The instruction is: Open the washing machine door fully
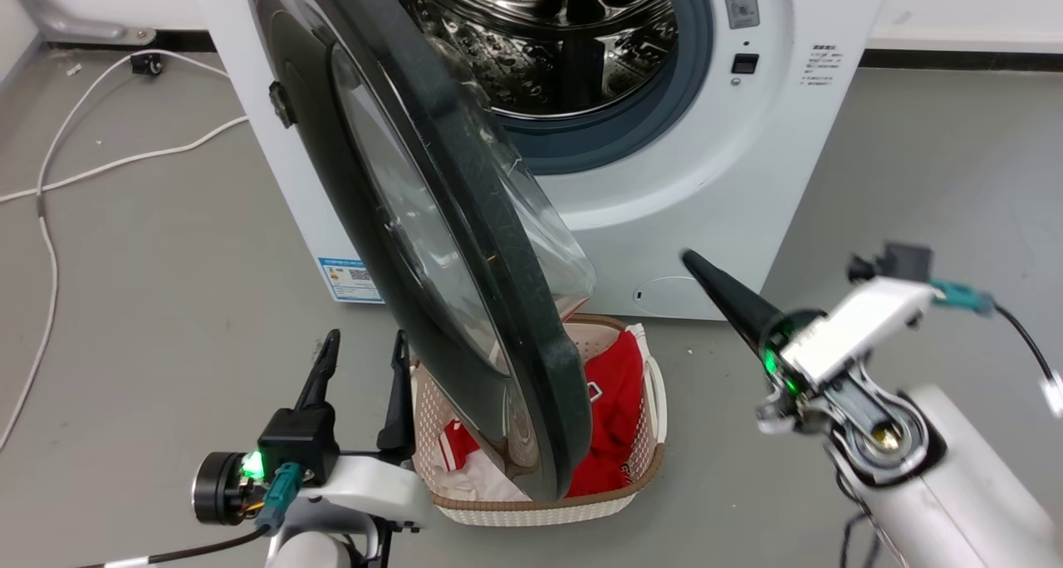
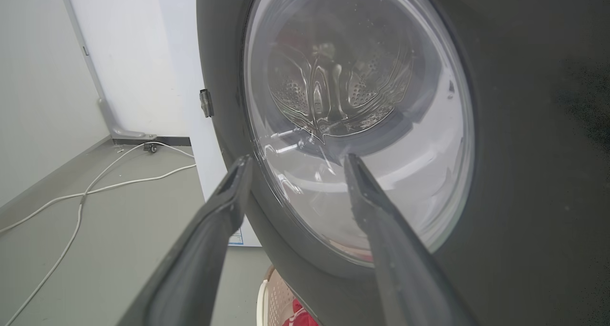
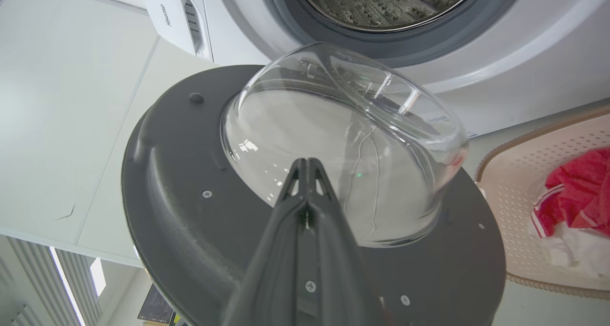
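Observation:
The washing machine door (image 1: pixel 432 219), a round black disc with a bulging glass bowl (image 3: pixel 343 140), stands about half open, edge-on to me, hinged at the left of the white washing machine (image 1: pixel 706 178). Its steel drum (image 1: pixel 556 28) shows behind. My left gripper (image 1: pixel 361 348) is open at the lower left, its fingers just outside the door's outer face (image 2: pixel 362 121) near its lower edge. My right gripper (image 1: pixel 693 261) is shut and empty, pointing at the door's inner side (image 3: pixel 190 207) from the right, a short way off.
A beige perforated laundry basket (image 1: pixel 540 501) with red and white clothes sits on the floor under the door's lower edge. White cables (image 1: pixel 50 186) run over the grey floor at the left. A white wall (image 2: pixel 43 78) lies far left.

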Tool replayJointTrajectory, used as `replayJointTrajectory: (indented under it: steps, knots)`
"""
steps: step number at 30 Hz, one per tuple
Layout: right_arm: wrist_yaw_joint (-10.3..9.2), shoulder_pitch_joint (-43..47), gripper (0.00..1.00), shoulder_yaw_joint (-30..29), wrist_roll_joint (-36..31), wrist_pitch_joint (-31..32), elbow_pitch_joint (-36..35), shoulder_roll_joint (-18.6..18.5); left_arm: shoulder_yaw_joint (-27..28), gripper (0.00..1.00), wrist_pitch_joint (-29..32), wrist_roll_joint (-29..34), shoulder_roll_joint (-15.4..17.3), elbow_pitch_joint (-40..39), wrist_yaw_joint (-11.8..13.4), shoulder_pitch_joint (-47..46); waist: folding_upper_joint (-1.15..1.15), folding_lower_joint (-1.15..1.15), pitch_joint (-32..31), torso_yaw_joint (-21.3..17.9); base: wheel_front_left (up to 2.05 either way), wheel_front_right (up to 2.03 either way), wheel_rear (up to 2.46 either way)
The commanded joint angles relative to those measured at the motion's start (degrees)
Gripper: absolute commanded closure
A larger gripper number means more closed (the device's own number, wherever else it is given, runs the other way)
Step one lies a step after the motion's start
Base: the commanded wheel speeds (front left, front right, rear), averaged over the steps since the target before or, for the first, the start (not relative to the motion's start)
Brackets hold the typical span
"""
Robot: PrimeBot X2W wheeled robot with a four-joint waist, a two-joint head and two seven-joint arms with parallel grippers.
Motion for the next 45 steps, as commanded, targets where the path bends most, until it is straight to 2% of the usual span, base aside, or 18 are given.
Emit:
replayJointTrajectory:
  steps: [1,10,11,13,14,15,20,23,28,31,33,38,45]
  knots:
    - [0.14,2.6,1.00,-0.9,-0.6,-1.9,-0.7,-0.7,0.5,0.00,-0.2,0.1,0.0,0.0,0.2,0.8,0.00,0.01,-0.2,-0.4,0.00,0.00,0.00]
    - [0.14,14.4,1.00,-3.7,-8.0,-16.1,-2.5,-4.0,2.6,0.00,-0.2,0.5,0.0,-0.5,0.2,2.0,0.00,0.01,-1.1,-2.5,0.00,0.00,0.00]
    - [0.14,15.4,0.96,-4.0,-8.6,-17.7,-2.5,-3.9,2.7,0.00,-0.2,0.5,0.0,-0.5,0.2,2.1,0.00,0.01,-1.2,-2.7,0.00,0.00,0.00]
    - [0.14,17.0,0.56,-4.6,-10.8,-21.0,-2.1,-4.4,3.1,0.00,-0.2,0.5,0.0,-0.6,0.2,2.2,0.00,0.01,-1.3,-2.9,0.00,0.00,0.00]
    - [0.14,17.7,0.13,-4.9,-12.0,-22.8,-1.8,-4.5,3.2,0.00,-0.2,0.5,0.0,-0.6,0.2,2.3,0.00,0.01,-1.4,-3.0,0.00,0.00,0.00]
    - [0.14,18.4,0.00,-5.5,-12.7,-24.1,-1.6,-4.3,3.3,0.00,-0.2,0.5,0.0,-0.6,0.1,2.4,0.00,0.01,-1.5,-3.1,0.00,0.00,0.00]
    - [0.14,20.6,0.00,-9.8,-21.4,-27.4,0.1,-4.4,3.3,0.00,-0.2,0.6,0.0,-0.4,0.0,3.1,0.00,0.01,-2.1,-3.4,0.00,0.00,0.00]
    - [0.13,21.4,0.00,-15.9,-28.9,-27.7,0.2,-3.1,3.3,0.00,-0.2,0.6,0.0,-0.4,-0.1,3.2,0.00,0.01,-2.3,-3.5,0.00,0.00,0.00]
    - [0.13,23.8,0.00,-27.6,-48.3,-27.6,-4.7,1.4,3.4,0.00,-0.2,0.6,0.0,-0.2,-0.3,3.3,0.00,0.01,-2.8,-3.5,0.00,0.00,0.00]
    - [0.12,25.4,0.00,-31.8,-59.5,-27.6,-9.4,4.8,3.6,0.00,-0.2,0.6,0.0,0.0,-0.4,3.3,0.00,0.01,-3.1,-3.5,0.00,0.00,0.00]
    - [0.07,26.6,0.00,-33.4,-66.4,-27.6,-12.7,6.5,3.7,0.00,-0.2,0.7,0.0,0.0,-0.4,3.4,0.00,0.01,-3.3,-3.3,0.00,0.00,0.00]
    - [0.07,29.6,0.00,-33.8,-78.2,-27.6,-18.4,9.2,4.0,0.00,-0.2,0.6,0.0,-0.1,-0.4,3.6,0.00,0.01,-3.6,-2.9,0.00,0.00,0.00]
    - [0.07,34.0,0.00,-31.9,-86.9,-26.1,-23.7,10.8,4.3,0.00,-0.2,1.0,0.0,-0.2,-0.6,4.0,0.00,0.01,-4.0,-2.6,0.00,0.00,0.00]
